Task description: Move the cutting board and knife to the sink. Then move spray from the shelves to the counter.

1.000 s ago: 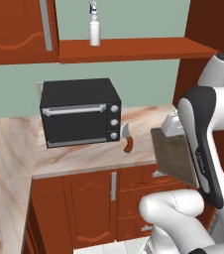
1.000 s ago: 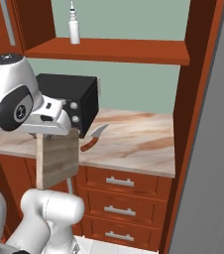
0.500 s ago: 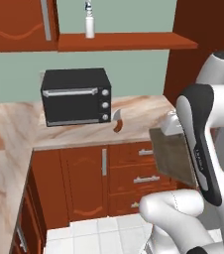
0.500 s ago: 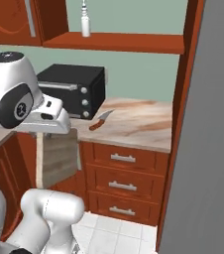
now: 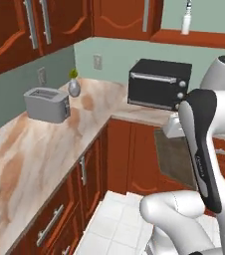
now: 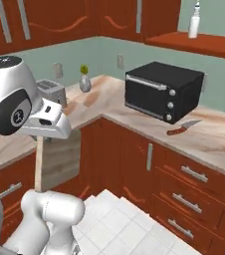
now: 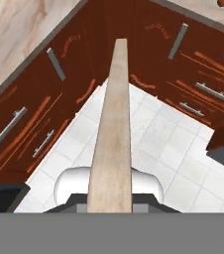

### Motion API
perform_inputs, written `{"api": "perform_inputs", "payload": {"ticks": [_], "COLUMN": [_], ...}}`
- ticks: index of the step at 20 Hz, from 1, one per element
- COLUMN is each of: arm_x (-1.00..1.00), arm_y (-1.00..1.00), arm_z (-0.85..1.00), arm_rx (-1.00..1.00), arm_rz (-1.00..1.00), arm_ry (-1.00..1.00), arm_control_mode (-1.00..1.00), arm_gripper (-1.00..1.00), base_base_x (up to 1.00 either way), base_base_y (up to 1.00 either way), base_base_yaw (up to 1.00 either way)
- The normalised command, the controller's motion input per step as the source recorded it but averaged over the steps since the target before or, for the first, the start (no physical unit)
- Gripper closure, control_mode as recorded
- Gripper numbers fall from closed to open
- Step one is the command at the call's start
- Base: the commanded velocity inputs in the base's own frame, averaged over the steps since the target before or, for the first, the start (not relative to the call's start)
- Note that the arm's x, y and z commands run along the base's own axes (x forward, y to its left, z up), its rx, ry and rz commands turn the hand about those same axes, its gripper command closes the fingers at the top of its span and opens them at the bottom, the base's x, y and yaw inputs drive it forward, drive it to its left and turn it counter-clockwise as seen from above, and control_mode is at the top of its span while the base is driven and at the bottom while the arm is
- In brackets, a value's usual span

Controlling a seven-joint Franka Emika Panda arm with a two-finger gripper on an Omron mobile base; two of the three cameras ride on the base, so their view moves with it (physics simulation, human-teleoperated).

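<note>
The cutting board [image 6: 60,158] hangs on edge below my gripper [image 6: 47,141], which is shut on its top end. It shows against the lower cabinets in the left base view as the board [image 5: 176,158] under my gripper [image 5: 173,130]. In the hand view the cutting board [image 7: 113,129] runs away from me as a narrow pale strip. The knife [image 6: 183,128] lies on the counter [image 6: 214,139] in front of the oven. The spray [image 5: 186,20] [image 6: 194,22] stands on the shelves [image 5: 199,39] [image 6: 199,44]. The sink is out of view.
A black oven [image 5: 159,83] [image 6: 163,90] sits on the counter [image 5: 40,144]. A toaster [image 5: 47,104] [image 6: 52,90] and a small vase [image 5: 73,86] [image 6: 85,82] stand near the corner. Drawers [image 6: 189,199] and white floor tiles [image 7: 168,144] lie below.
The base has turned, so the whole picture has shifted: oven and shelf slid right, and the corner counter with the toaster came into view. The board stays in my gripper.
</note>
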Motion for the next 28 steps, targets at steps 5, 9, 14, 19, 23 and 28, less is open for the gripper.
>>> {"api": "perform_inputs", "payload": {"ticks": [5, 9, 14, 19, 23, 28], "arm_x": [0.0, 0.0, 0.0, 0.0, 0.0, 0.0], "arm_y": [0.0, 0.0, 0.0, 0.0, 0.0, 0.0], "arm_z": [0.0, 0.0, 0.0, 0.0, 0.0, 0.0], "arm_rx": [0.0, 0.0, 0.0, 0.0, 0.0, 0.0], "arm_rz": [0.0, 0.0, 0.0, 0.0, 0.0, 0.0], "arm_ry": [0.0, 0.0, 0.0, 0.0, 0.0, 0.0], "arm_control_mode": [1.0, 1.0, 1.0, 1.0, 1.0, 1.0], "arm_gripper": [1.0, 1.0, 1.0, 1.0, 1.0, 1.0], "base_base_x": [-0.01, -0.01, -0.01, -0.02, -0.03, -0.02], "base_base_y": [0.0, 0.0, 0.0, 0.0, 0.0, 0.0], "base_base_yaw": [1.0, 1.0, 1.0, 1.0, 1.0, 1.0]}}
